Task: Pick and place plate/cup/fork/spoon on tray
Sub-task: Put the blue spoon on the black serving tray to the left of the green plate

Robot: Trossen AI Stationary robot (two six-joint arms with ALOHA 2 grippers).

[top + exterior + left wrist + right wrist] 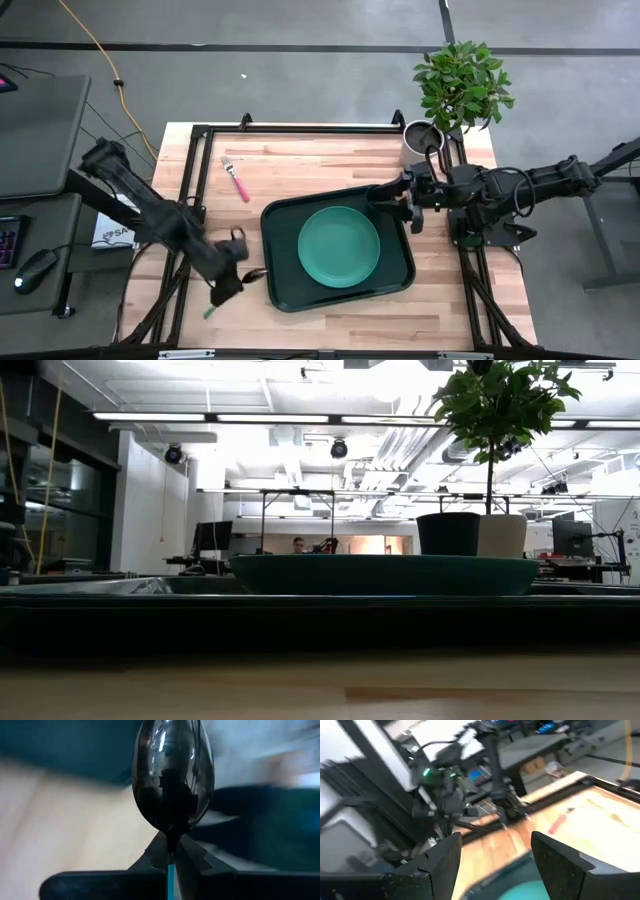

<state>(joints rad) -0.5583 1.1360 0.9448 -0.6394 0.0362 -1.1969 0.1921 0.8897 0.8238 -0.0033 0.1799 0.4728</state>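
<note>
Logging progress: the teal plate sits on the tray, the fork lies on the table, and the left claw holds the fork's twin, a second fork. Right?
Not quite. The left claw holds the spoon, not a fork; the left wrist view shows its silver bowl and blue handle.

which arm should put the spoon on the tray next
Left. Its claw is shut on the spoon beside the tray, by its left edge. The right claw is open and empty over the tray's far right corner.

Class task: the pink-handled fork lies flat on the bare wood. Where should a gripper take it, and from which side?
Probably the fork by mid-handle, from straight above, fingers closing across its narrow width: it lies flat on the table with nothing beside it.
</note>
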